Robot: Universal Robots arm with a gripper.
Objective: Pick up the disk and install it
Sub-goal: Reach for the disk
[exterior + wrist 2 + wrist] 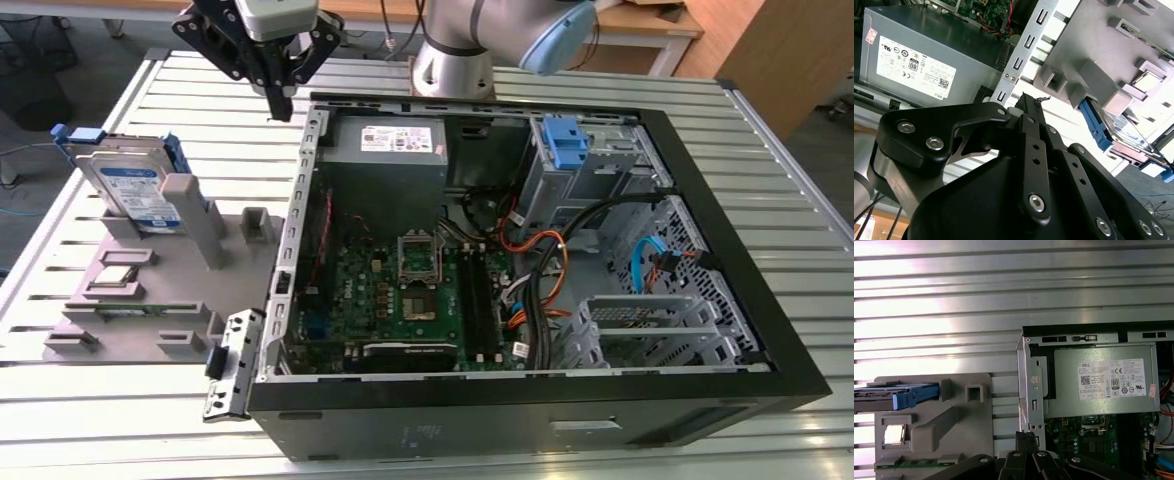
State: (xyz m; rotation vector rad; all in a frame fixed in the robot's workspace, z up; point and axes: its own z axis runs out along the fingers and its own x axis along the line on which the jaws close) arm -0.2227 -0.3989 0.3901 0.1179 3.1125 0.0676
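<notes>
The disk [134, 190] stands upright on its edge in a slot of a grey holder [147, 290] at the exterior view's left, silver with a blue-and-white label and a blue bracket. In both wrist views it appears edge-on: disk [1099, 125], disk [909, 396]. My gripper [280, 108] hangs above the slatted table by the back left corner of the open computer case [534, 390], higher than the disk and to its right in the exterior view. Its black fingers are pressed together with nothing between them, as the gripper [1026, 100] and gripper [1026, 436] show.
The case holds a grey power-supply box [394, 140], a motherboard [414, 290], cables and a drive cage with a lone blue bracket [563, 140]. The grey holder also carries a chip [118, 275] and other small parts. A metal side bracket [230, 365] lies by the case's front left corner.
</notes>
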